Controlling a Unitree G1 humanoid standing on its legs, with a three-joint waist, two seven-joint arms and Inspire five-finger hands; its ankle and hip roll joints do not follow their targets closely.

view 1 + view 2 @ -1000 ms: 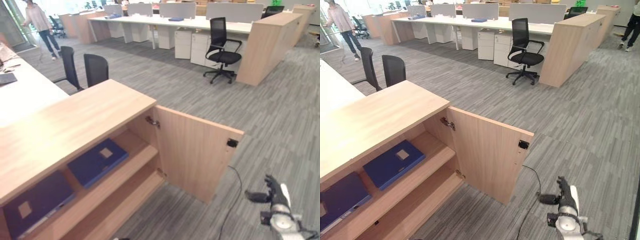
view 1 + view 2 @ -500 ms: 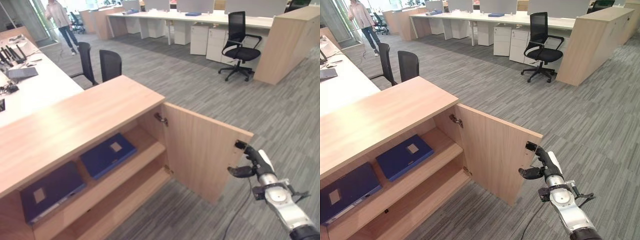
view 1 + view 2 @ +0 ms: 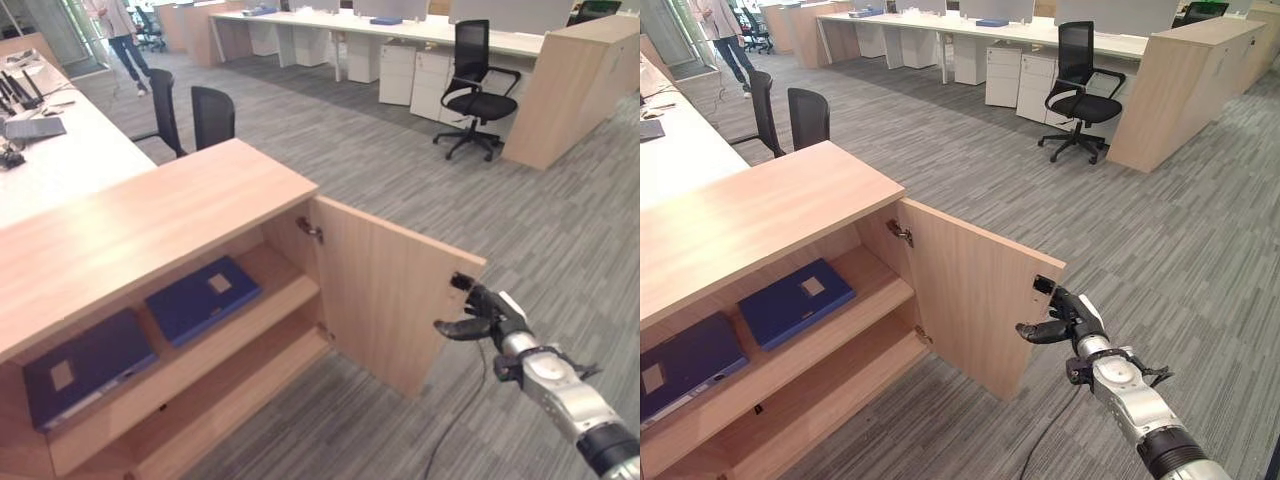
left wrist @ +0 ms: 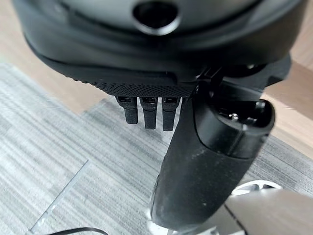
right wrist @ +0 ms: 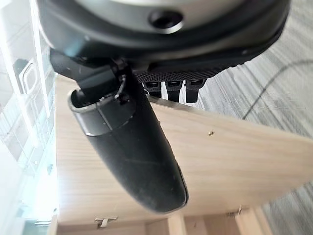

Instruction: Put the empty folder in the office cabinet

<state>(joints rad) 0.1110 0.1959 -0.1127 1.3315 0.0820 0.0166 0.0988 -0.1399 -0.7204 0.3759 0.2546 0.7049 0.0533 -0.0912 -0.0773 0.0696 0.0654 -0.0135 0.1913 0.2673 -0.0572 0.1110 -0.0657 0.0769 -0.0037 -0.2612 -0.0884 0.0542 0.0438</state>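
The low wooden office cabinet (image 3: 150, 215) stands with its right door (image 3: 385, 290) swung open. Two dark blue folders lie flat on its upper shelf, one (image 3: 200, 298) near the door side and one (image 3: 85, 365) further left. My right hand (image 3: 495, 315) is at the door's free edge by the black latch, fingers straight against the edge and thumb pointing across the door's face; the right wrist view shows the thumb (image 5: 132, 147) over the door panel (image 5: 220, 166). My left hand (image 4: 210, 161) hangs relaxed over the grey carpet, holding nothing.
The lower shelf (image 3: 230, 395) is bare. Two black chairs (image 3: 200, 115) stand behind the cabinet beside a white desk (image 3: 60, 165). A black swivel chair (image 3: 480, 95) and long desks stand further back. A person (image 3: 120, 35) walks at the far left. Grey carpet (image 3: 560, 230) stretches right of the door.
My right hand has risen a little and moved across to the open door's free edge. The head camera has shifted; the folders and the door stay put.
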